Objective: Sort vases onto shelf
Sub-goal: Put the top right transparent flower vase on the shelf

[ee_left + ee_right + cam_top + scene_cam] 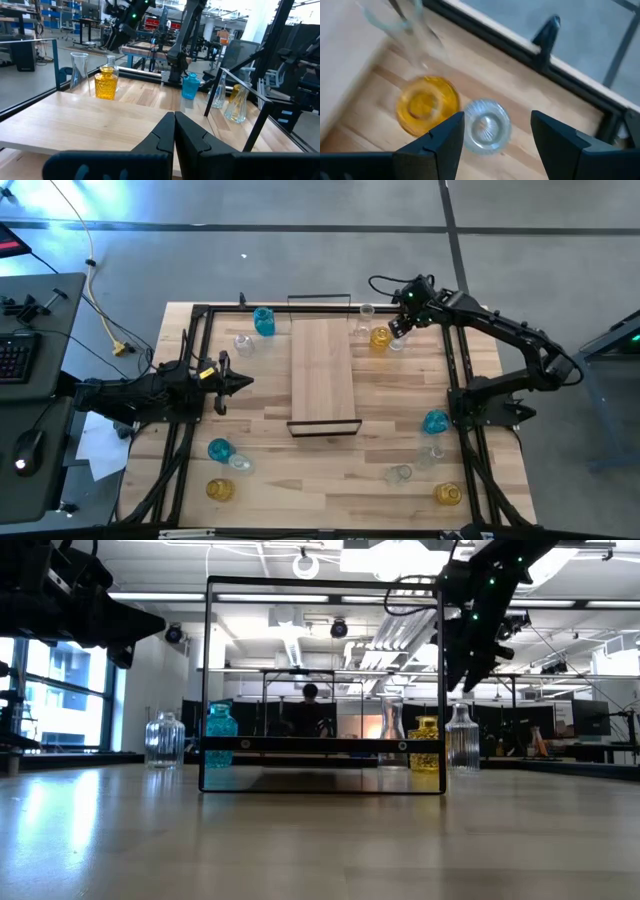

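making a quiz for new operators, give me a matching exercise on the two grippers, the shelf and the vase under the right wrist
Column one:
1. left gripper
2. right gripper
3. shelf
4. clear ribbed vase

Column two:
A. bare, mid-table
B. shut, beside the shelf's left edge
C. beside an amber vase, below open fingers
D. open, above the far right vases

Pairs: 1-B, 2-D, 3-A, 4-C
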### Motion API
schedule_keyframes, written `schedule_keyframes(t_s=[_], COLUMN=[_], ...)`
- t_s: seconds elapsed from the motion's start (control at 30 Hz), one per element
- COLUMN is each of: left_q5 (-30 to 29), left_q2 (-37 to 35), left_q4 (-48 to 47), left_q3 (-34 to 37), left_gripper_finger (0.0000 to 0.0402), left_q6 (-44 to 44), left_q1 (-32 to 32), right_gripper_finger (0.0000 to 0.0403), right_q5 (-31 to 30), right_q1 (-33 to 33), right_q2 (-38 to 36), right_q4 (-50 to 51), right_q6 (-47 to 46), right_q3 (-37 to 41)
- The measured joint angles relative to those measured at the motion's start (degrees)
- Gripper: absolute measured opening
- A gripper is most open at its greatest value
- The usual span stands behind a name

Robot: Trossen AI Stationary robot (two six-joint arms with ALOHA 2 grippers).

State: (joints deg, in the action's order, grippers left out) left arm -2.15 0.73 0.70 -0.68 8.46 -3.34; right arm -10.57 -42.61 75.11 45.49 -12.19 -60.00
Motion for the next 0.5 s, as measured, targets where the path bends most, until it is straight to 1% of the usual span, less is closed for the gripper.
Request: schedule_keyframes(t_s=[0.5], left_q5=[0.0], left_q2=[0.02], left_q4=[0.0], left_q3=[-0.01], left_gripper_finger=[0.0001], left_q6=[0.49], left_q1=[0.01], right_gripper_finger=[0.0216], right_q5=[-0.54], right_q1=[1.53], right_q2=[3.53], right_q4=[0.53], right_q6=[-0.86], right_q3=[0.1])
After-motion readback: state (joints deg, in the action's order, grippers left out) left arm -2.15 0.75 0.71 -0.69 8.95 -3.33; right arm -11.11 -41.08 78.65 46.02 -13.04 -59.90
